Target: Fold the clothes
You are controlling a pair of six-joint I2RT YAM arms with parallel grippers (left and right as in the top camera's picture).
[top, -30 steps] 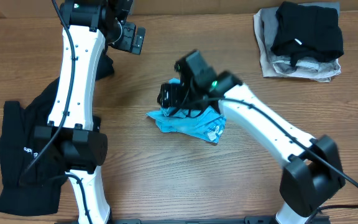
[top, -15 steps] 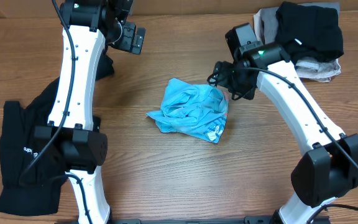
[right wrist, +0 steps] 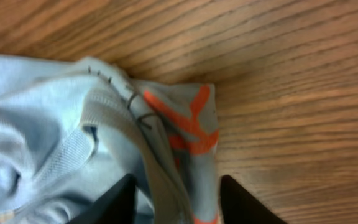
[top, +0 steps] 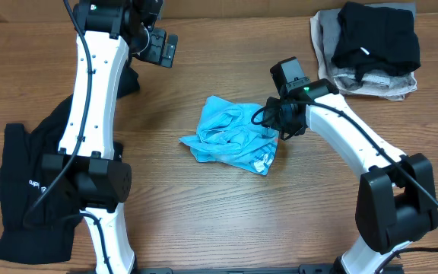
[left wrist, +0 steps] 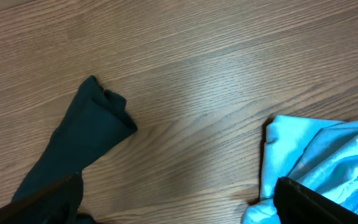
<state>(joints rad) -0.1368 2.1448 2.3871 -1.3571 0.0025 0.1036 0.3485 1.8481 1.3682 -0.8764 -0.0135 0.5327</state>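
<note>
Light blue T-shirt [top: 230, 138] lies crumpled, its right edge between the right gripper's [right wrist: 176, 202] spread jaws. The left gripper [top: 157, 46], also spread and empty, hangs well apart by the table's [top: 204, 228] far edge.

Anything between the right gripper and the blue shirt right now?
Nothing visible. The right gripper is open right at the shirt's right edge. In the wrist view a fold of the fabric already lies between its fingers, with only bare table beside it.
</note>
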